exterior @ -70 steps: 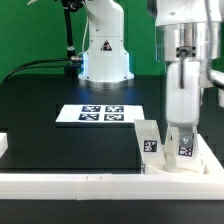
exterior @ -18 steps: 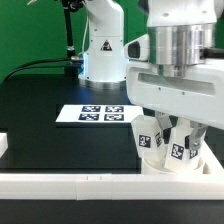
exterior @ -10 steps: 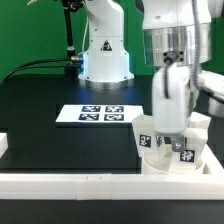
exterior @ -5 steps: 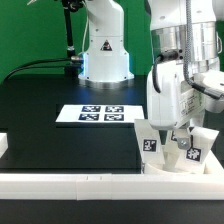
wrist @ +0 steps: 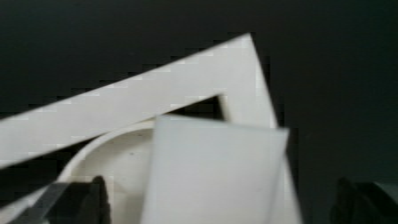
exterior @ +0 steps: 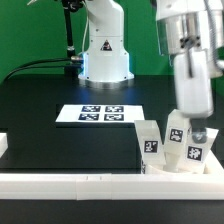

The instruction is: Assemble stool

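exterior and wrist views, stool assembly at the front corner of the work area. the gripper (exterior: 197, 132) hangs over the stool parts at the exterior view's right, its fingers (wrist: 80, 195) spread wide with a leg between them; in the wrist view the two dark tips frame a leg (wrist: 217, 170) without touching it. half a second earlier the arm was lower and canted over the same parts; now it leans a little and is higher, and the jaws, partly open a moment ago, have opened wider. this reads as a release: the leg just handled is left standing in the seat (exterior: 178, 168). three tagged legs show in the exterior view, the left leg (exterior: 149, 140) leaning slightly, the others (exterior: 176, 138) (exterior: 195, 152) close together under the gripper. the seat lies in the corner formed by the rails (exterior: 70, 183), well apart from the marker board (exterior: 98, 114). whether the released leg is fully seated cannot be told. judged from this, the next move is a retreat or a regrasp to turn the leg further.
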You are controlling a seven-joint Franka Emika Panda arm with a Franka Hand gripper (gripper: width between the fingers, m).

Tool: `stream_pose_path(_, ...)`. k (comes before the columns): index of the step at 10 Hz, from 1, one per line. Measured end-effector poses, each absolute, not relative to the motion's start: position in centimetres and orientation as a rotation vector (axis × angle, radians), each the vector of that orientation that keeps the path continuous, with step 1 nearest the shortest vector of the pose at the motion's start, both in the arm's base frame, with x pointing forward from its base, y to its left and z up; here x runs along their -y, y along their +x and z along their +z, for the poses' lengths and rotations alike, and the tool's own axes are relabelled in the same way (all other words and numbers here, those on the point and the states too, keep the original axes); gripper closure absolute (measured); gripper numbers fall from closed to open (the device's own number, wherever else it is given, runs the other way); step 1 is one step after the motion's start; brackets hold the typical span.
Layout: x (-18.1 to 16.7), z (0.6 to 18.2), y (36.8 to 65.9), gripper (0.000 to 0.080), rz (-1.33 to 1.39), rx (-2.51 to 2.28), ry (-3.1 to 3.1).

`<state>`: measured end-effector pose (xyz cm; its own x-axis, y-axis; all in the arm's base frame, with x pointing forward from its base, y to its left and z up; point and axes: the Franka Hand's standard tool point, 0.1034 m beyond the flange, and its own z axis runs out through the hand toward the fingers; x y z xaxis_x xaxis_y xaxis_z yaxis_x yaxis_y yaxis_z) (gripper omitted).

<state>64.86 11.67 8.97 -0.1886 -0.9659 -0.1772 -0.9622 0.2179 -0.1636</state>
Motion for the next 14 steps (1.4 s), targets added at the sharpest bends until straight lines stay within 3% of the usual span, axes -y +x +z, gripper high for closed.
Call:
stream_pose_path(3,-13.1,9.4,64.8,0.0151,-0.082,-1.905,-2.186)
stream_pose_path(6,-12.5,9.4,64.9,0.0151,-0.111,-1.767,-2.309)
stream_pose_path(10,-11.9,9.3,64.8,0.0151,-0.149,-0.9,-2.8)
stream_pose_path(14,-11.5,9.3,65.0,0.0151,-0.172,-0.572,-2.92)
